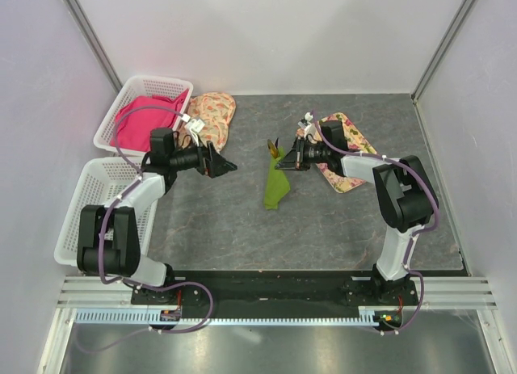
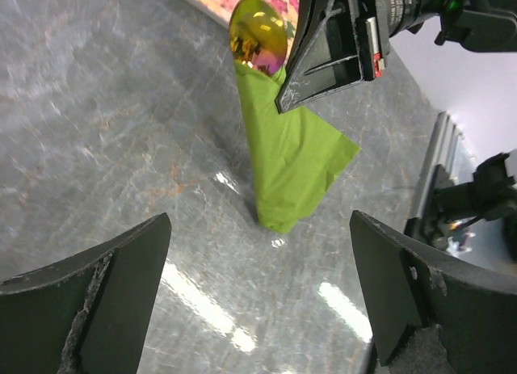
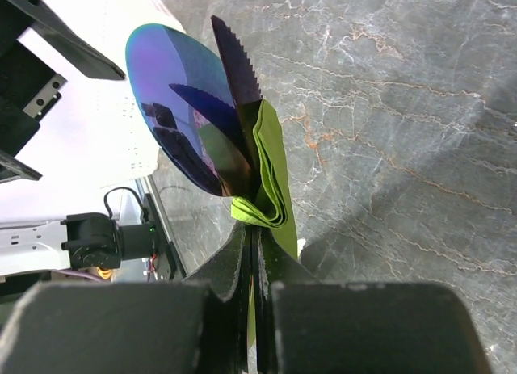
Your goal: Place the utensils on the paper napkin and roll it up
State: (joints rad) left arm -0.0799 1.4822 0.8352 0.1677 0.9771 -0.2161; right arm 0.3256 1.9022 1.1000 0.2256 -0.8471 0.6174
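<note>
- Paper napkin (image 1: 275,188): lime-green, thin and soft, folded into a loose wrap at the centre of the grey marbled table (image 1: 363,229). Its lower tip is at the surface; I cannot tell if it touches.
- Spoon (image 3: 174,99) with a glossy iridescent bowl and serrated knife (image 3: 234,59) stick out of the top fold. I judge both rigid, light and slick, likely to slide out of loose paper.
- Right jaws: pressed together, pinching the napkin's layers just below the spoon bowl.
- Left jaws: spread wide, holding nothing, well apart to the left.
- Best hold, I judge: across the wrap where the utensils stiffen it. Bare paper would crumple or tear.
</note>
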